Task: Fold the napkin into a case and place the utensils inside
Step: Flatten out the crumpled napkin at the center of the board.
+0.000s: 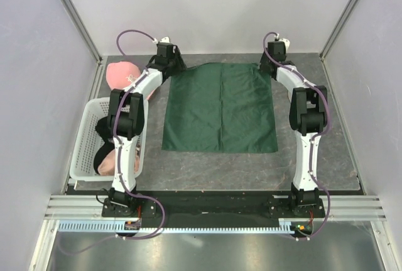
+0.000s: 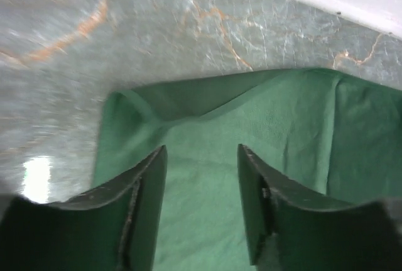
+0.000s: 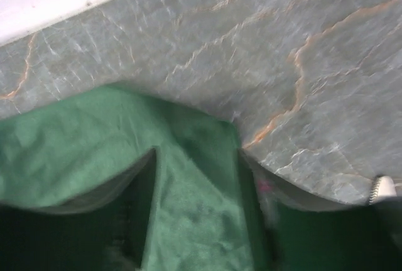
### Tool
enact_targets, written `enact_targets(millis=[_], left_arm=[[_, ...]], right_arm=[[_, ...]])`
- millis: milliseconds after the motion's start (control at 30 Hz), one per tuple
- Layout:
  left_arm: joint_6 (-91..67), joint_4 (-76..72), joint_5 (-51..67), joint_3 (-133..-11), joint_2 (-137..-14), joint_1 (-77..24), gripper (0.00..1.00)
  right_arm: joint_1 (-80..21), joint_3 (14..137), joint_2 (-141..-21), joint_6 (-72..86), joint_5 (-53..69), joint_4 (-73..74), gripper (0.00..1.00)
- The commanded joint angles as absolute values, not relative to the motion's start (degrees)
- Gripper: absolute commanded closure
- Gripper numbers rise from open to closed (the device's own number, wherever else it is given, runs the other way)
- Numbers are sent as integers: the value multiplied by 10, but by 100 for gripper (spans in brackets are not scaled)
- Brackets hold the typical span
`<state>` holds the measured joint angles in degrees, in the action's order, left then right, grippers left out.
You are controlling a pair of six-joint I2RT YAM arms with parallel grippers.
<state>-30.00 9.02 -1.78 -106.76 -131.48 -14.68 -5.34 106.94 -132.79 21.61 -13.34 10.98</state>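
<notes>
Nearest the arm bases, a white plastic basket sits at the left side of the grey marbled table, with dark clothing bundled inside it and the left arm reaching over its right side.

Beyond that, in the middle of the table between the two arms, the dark green napkin lies spread flat as a broad square. One straight crease runs from its near edge to its far edge, and it is not folded into a case.

At the napkin's far left corner hangs the left gripper. Its fingers stand well apart and grip nothing. Green cloth shows flat in the gap between them, and just past the tips the corner has a narrow strip of edge turned over on itself.

At the far right corner the right gripper is also spread wide with nothing held. The cloth runs under and between its fingers, and the corner's edge ends just beyond the tips on bare table.

A pink cap rests at the far left, beside the left arm and apart from the napkin.
</notes>
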Motion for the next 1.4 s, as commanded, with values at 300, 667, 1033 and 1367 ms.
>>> enact_targets(millis=[300,667,1033,1367], left_arm=[[-314,120,-18,-827,-1058,-176,42],[-381,72,3,-620,-995,-314,56],[-426,31,12,-479,-953,-375,55],[-442,101,-53,-417,-755,-405,47]], right_arm=[[-61,934,-1130,226,-117,228,19],[-128,614,-919,288,-69,203,28],[-94,442,-725,294,-74,240,46],[-33,411,-679,327,-110,340,5]])
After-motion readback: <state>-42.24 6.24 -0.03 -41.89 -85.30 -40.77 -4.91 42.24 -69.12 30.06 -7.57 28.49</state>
